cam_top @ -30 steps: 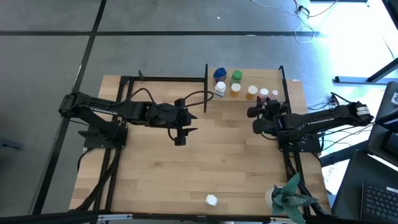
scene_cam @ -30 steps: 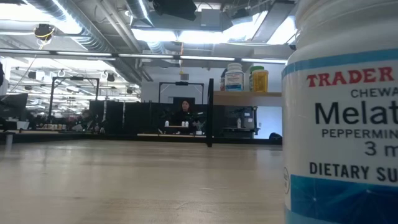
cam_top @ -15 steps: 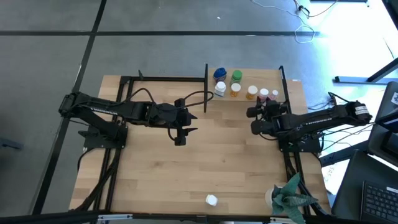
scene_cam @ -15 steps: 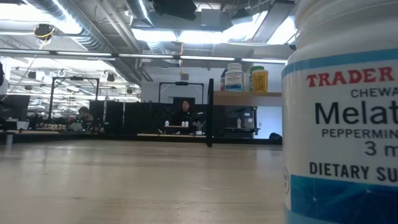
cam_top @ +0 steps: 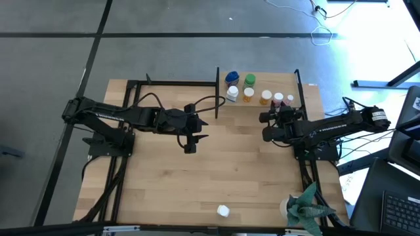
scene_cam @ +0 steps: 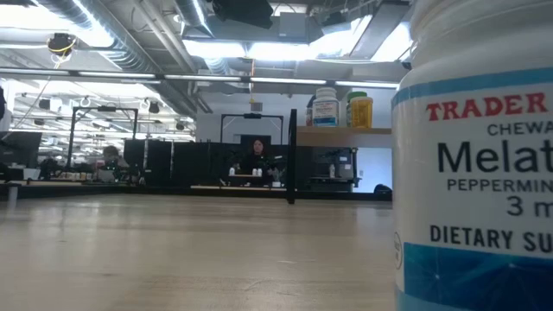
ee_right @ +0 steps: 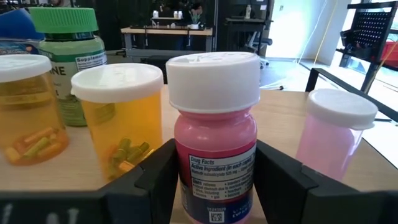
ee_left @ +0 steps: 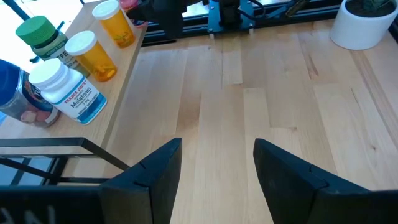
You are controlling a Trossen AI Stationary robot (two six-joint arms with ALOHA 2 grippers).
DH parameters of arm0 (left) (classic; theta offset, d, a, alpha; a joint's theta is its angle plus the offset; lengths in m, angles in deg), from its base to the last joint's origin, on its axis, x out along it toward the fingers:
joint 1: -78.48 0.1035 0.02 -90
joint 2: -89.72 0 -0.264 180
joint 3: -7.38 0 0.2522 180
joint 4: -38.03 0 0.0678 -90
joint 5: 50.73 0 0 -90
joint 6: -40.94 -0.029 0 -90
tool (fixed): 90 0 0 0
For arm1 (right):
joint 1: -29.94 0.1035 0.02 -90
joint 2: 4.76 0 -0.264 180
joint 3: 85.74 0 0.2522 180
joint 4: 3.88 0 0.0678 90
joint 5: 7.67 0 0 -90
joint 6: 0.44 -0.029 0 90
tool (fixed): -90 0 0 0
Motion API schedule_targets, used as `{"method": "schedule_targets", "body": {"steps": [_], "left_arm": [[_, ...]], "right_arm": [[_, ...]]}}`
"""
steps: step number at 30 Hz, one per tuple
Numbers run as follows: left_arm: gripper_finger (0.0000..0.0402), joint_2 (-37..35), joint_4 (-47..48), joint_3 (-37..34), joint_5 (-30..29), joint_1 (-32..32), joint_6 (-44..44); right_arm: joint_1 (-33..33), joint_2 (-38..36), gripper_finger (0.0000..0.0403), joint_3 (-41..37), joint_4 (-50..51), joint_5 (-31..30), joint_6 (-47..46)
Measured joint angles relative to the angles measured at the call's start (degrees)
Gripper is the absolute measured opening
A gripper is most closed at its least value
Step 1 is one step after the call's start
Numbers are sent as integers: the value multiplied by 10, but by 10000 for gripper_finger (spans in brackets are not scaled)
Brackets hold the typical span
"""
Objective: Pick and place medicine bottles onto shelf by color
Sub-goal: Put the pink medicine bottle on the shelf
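Observation:
The shelf [cam_top: 270,84], a light wood board between black uprights, stands at the table's far right. On it stand blue [cam_top: 231,77], green [cam_top: 249,80], white [cam_top: 232,94], two orange [cam_top: 247,95] and two pink bottles. My right gripper [cam_top: 274,111] is open, level with the shelf. Its fingers flank the white-capped pink bottle [ee_right: 216,143], which stands upright on the board. Beside that bottle are a pale pink bottle [ee_right: 336,134] and an orange one [ee_right: 121,118]. My left gripper [cam_top: 189,145] hangs open over the table's middle. One more white bottle [cam_top: 223,210] stands near the near edge.
A green paper plant in a white pot [cam_top: 306,206] stands at the near right corner. A black frame [cam_top: 174,83] runs along the far left of the table. The near white bottle [scene_cam: 475,173] fills the low view's right side. Bare wood lies between the arms.
My right gripper has shifted slightly toward the table's left, staying open by the shelf. The bottles have kept their places.

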Motion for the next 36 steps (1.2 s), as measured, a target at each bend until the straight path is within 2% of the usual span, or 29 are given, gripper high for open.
{"method": "schedule_targets", "body": {"steps": [9, 21, 36], "left_arm": [[193, 0, 0, 0, 0, 0, 0], [193, 0, 0, 0, 0, 0, 0], [193, 0, 0, 0, 0, 0, 0]], "right_arm": [[0, 0, 188, 0, 0, 1, 16], [0, 0, 242, -1, 0, 20, 17], [0, 0, 244, -1, -5, 1, 19]]}}
